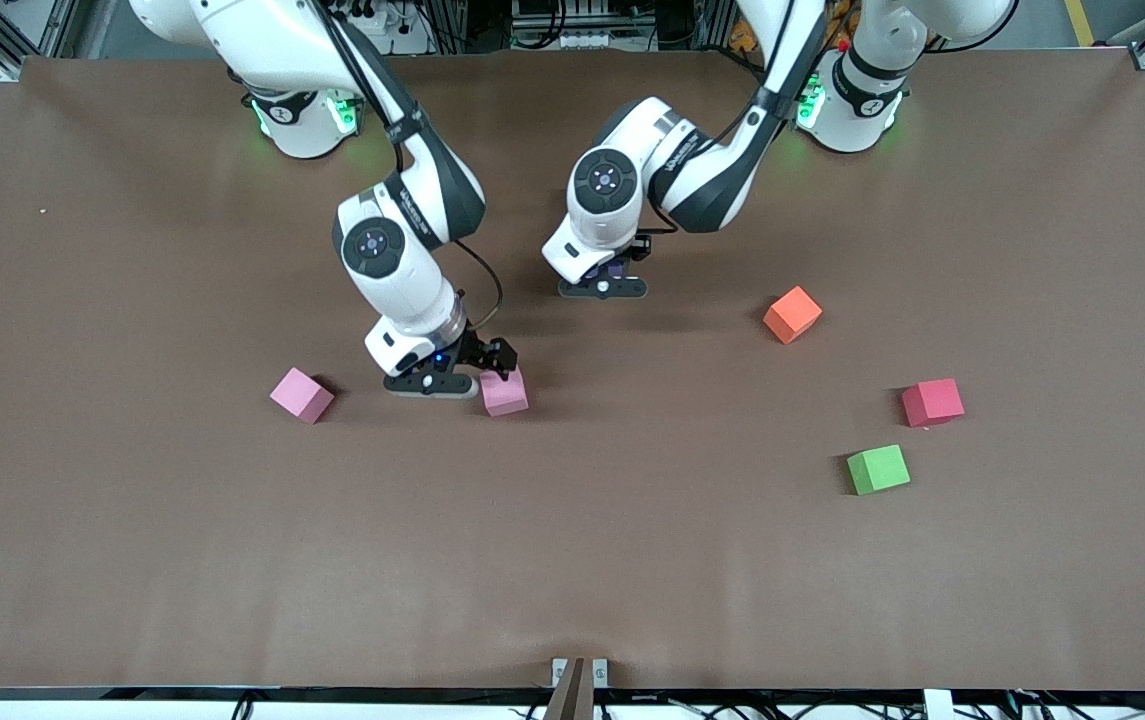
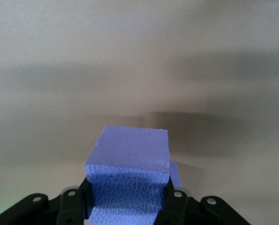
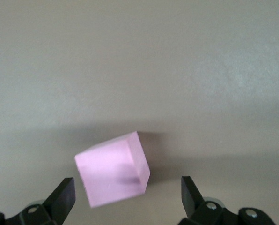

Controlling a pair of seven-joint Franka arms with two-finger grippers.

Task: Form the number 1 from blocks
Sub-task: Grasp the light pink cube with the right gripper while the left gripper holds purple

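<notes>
A robotics lab: two white arms bolted along a brown-covered surface (image 1: 132,560), aluminium framing (image 1: 2,40) and cable bundles (image 1: 572,20) around its edges.

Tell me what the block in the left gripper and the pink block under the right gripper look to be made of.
Blue-purple block, clamped in the left gripper: likely foam, matte; its side shows a pebbled, cellular texture.
Pink block, below the right gripper's open fingers: apparently the same foam, matte with no glare and soft edges, though its faces look smoother.

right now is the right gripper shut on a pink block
No, the right gripper stands open above the pink block, its fingers clear of both sides.
</notes>
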